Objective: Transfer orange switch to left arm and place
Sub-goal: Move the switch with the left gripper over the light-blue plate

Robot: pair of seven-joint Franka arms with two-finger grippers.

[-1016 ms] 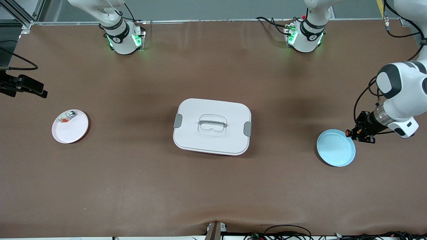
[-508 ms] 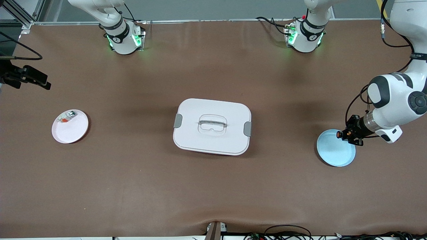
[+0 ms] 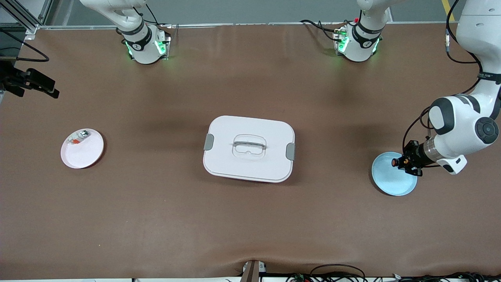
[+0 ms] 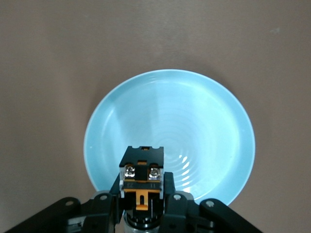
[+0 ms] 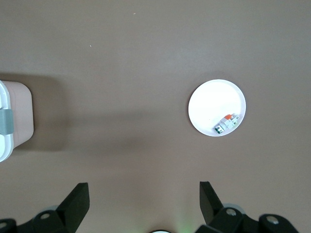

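Observation:
My left gripper (image 3: 404,161) is shut on the orange switch (image 3: 397,161), a small black block with an orange button end. It holds the switch low over the edge of the blue plate (image 3: 391,182) that lies toward the left arm's end. In the left wrist view the switch (image 4: 142,167) sits between my fingers (image 4: 170,191) above the plate (image 4: 194,121). The white box (image 3: 249,148) stands mid-table. My right gripper (image 3: 51,89) hangs open and empty in the air at the right arm's end; its wrist view shows spread fingertips (image 5: 77,199).
A pale pink plate (image 3: 86,154) at the right arm's end holds a silver-and-clear part with a red-orange bit (image 3: 78,138). Both show in the right wrist view, the plate (image 5: 206,102) and the part (image 5: 227,123), along with a corner of the box (image 5: 4,121).
My left gripper has lowered the switch over the blue plate's edge. My right gripper has drifted a little toward the arms' bases.

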